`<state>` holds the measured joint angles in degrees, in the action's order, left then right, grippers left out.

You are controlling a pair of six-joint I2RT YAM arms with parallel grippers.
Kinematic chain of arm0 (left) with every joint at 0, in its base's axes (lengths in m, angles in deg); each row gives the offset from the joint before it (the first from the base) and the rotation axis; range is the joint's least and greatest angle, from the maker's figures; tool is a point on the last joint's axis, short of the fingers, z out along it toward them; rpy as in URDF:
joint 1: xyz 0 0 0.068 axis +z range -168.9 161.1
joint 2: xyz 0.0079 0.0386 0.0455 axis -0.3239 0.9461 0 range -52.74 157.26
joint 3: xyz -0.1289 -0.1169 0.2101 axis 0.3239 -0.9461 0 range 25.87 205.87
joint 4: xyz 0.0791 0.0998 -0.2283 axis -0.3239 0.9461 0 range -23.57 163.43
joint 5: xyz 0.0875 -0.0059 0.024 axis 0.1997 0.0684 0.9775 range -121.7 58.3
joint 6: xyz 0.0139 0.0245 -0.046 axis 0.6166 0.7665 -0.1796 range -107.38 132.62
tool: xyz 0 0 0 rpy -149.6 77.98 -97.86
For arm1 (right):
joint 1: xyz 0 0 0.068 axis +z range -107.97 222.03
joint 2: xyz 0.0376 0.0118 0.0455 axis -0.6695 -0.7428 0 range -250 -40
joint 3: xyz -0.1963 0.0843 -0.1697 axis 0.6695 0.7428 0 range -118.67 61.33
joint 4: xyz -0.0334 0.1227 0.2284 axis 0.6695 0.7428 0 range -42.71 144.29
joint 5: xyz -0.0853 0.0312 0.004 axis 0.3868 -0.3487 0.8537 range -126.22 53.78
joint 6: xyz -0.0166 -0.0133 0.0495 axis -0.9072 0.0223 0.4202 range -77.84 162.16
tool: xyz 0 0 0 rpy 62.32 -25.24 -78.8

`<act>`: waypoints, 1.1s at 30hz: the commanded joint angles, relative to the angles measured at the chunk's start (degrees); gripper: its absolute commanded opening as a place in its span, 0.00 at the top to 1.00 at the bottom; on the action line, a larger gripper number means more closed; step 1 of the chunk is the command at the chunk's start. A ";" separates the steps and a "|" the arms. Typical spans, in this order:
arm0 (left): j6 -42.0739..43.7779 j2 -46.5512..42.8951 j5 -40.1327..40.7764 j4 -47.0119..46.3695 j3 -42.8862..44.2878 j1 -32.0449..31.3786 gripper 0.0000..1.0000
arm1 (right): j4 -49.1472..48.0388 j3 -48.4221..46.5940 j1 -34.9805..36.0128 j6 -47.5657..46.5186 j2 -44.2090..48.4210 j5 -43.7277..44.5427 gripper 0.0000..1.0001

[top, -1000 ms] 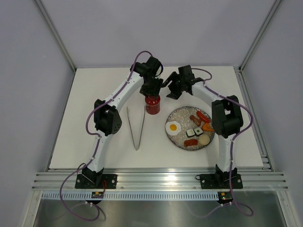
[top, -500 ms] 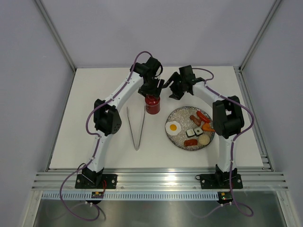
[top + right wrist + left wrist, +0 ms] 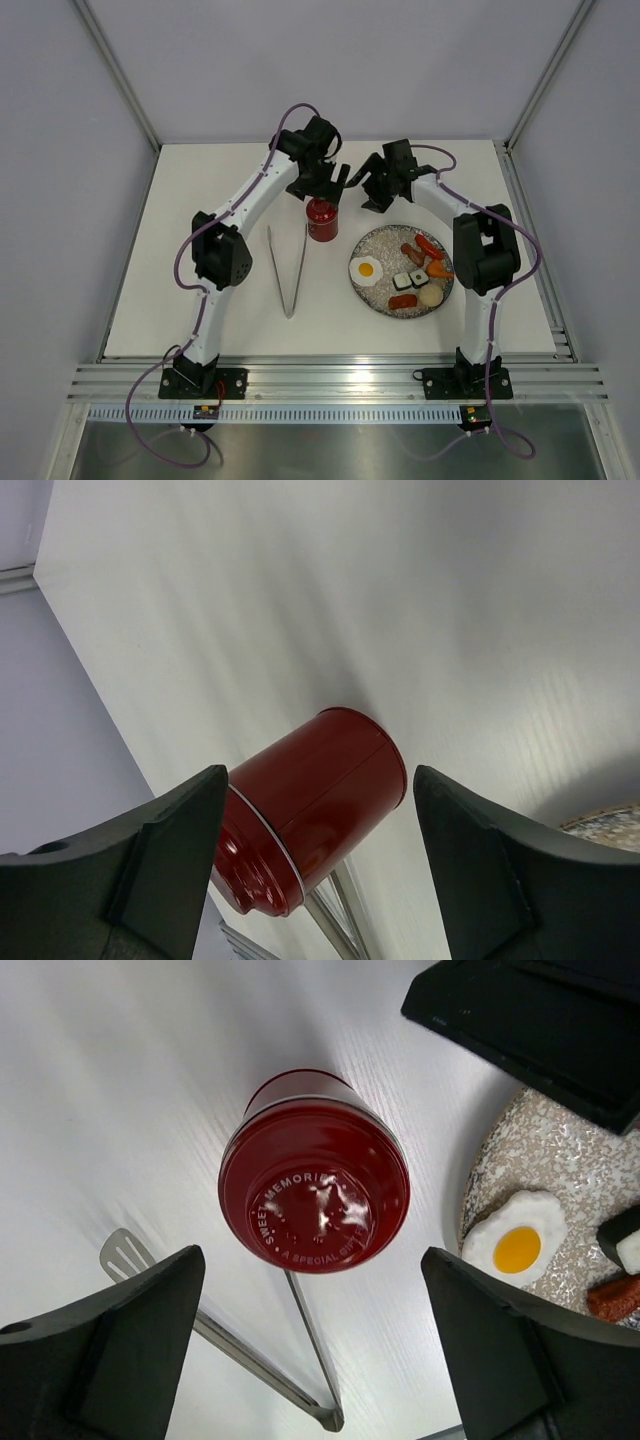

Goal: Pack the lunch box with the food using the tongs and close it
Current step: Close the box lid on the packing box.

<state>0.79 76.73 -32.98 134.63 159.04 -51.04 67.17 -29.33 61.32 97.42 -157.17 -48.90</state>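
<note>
The red lunch box [image 3: 322, 220] stands upright with its round lid [image 3: 314, 1200] on, between the tongs and the plate. My left gripper [image 3: 325, 188] hovers above the lid, open, its fingers [image 3: 110, 1350] clear of it on both sides. My right gripper [image 3: 373, 192] is open too, just right of the box and apart from it; the box [image 3: 310, 815] shows beyond its fingers [image 3: 150, 860]. The silver tongs [image 3: 290, 270] lie flat on the table, left of the box. The food sits on the plate: fried egg [image 3: 366, 268], sushi [image 3: 410, 279], sausages [image 3: 418, 250], carrot [image 3: 438, 268], bun [image 3: 431, 296].
The speckled grey plate [image 3: 385, 243] lies right of the lunch box, under the right forearm. The white table is bounded by a metal frame with grey walls at the back and sides. In the left wrist view the right gripper's black body [image 3: 530, 1020] fills the top right corner.
The left gripper's jaws have spread wide and drawn back off the lid, which stays on the box. The right gripper has opened a little and edged to the right.
</note>
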 commanded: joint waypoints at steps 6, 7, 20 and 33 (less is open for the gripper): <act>-0.38 -10.29 0.05 -4.30 -2.12 -0.82 0.13 | -0.02 4.25 -6.45 -2.26 9.23 0.82 0.16; -0.47 -10.29 -0.13 -5.00 -2.47 -0.91 0.26 | 0.16 4.60 -6.89 -2.88 9.67 1.00 0.16; -1.44 -3.88 -1.27 -6.86 0.52 -0.91 0.78 | 0.95 5.48 -7.95 -4.47 11.08 0.74 0.16; -1.00 2.11 -1.10 -6.86 -0.89 -0.91 0.77 | 0.86 6.28 -8.04 -4.73 11.17 0.56 0.15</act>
<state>-0.77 77.87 -33.61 128.09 157.42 -51.81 68.19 -23.14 53.17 93.75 -148.38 -48.82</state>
